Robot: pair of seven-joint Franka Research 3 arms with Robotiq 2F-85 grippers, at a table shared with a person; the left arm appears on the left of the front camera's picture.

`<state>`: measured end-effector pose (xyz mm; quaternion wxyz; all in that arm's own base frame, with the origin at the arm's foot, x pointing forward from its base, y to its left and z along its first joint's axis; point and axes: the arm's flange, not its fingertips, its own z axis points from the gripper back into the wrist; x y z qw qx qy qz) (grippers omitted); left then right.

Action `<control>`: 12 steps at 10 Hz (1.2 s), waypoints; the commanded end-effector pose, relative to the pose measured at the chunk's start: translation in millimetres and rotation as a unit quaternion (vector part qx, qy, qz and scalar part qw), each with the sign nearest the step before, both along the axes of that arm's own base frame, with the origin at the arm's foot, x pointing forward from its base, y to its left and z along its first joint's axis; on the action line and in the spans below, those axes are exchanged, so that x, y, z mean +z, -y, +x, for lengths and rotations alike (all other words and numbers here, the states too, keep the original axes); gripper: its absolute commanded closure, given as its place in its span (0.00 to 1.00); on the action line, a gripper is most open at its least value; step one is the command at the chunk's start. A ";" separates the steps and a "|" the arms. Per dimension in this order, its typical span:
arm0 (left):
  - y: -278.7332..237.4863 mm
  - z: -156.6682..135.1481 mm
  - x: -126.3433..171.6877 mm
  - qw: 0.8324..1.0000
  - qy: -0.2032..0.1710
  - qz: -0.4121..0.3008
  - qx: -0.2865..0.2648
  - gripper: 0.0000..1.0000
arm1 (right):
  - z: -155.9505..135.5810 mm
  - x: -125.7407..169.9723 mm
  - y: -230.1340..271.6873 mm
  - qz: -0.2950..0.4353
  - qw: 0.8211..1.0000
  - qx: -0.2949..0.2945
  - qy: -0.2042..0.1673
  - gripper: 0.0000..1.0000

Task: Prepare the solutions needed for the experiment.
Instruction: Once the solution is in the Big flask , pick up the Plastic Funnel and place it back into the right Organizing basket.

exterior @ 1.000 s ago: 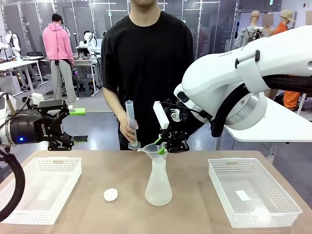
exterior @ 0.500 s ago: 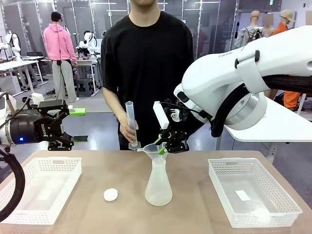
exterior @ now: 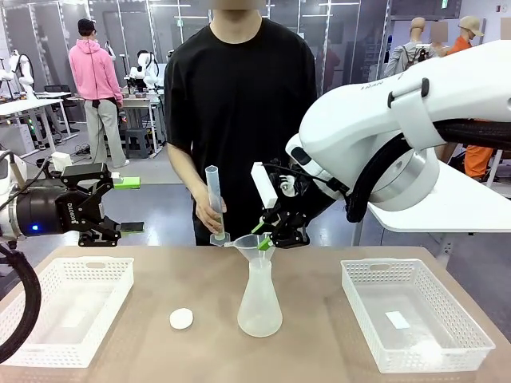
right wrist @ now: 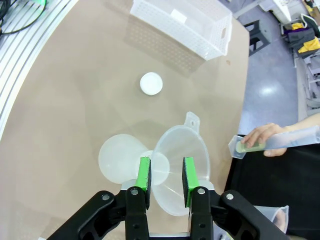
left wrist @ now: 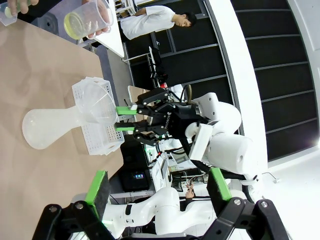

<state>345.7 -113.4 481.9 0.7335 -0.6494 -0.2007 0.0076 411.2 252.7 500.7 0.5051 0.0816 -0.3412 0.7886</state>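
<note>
A frosted conical flask (exterior: 259,302) stands mid-table with a clear funnel (exterior: 254,243) in its neck. My right gripper (exterior: 268,232) is part open astride the funnel's wall (right wrist: 180,160), one green pad (right wrist: 144,176) outside the bowl and the other inside it. The person's hand holds a tilted graduated cylinder (exterior: 214,203) just left of the funnel. A little pale yellow-green solution (right wrist: 248,146) lies at the cylinder's base. The person also holds a beaker with more of the solution (left wrist: 79,23). My left gripper (exterior: 120,205) hangs open above the left basket, with nothing between its pads (left wrist: 98,192).
A white basket (exterior: 72,307) sits at the table's left and another (exterior: 415,315) at its right. A small round white cap (exterior: 182,318) lies left of the flask. The person stands close behind the table's far edge.
My right gripper and the funnel have shifted slightly up. The left arm and the person's cylinder have hardly moved.
</note>
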 end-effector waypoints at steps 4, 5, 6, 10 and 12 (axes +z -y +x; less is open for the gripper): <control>3.3 -2.7 -0.4 1.000 0.000 -0.015 0.003 0.00 | -22.6 31.8 36.6 0.071 0.996 -0.031 0.042 0.66; 3.3 -2.7 -0.4 1.000 0.000 -0.015 0.003 0.00 | -26.1 39.2 47.9 0.076 0.995 -0.058 0.032 0.66; 3.3 -2.7 -0.4 1.000 0.000 -0.015 0.003 0.00 | -28.0 46.1 65.2 0.096 0.989 -0.109 -0.007 0.66; 3.3 -2.7 -0.4 1.000 0.000 -0.015 0.003 0.00 | -37.8 46.7 158.3 0.164 0.887 -0.393 -0.180 0.66; 3.3 -2.7 -0.4 1.000 0.000 -0.015 0.003 0.00 | -37.9 32.7 171.3 0.164 0.813 -0.491 -0.268 0.66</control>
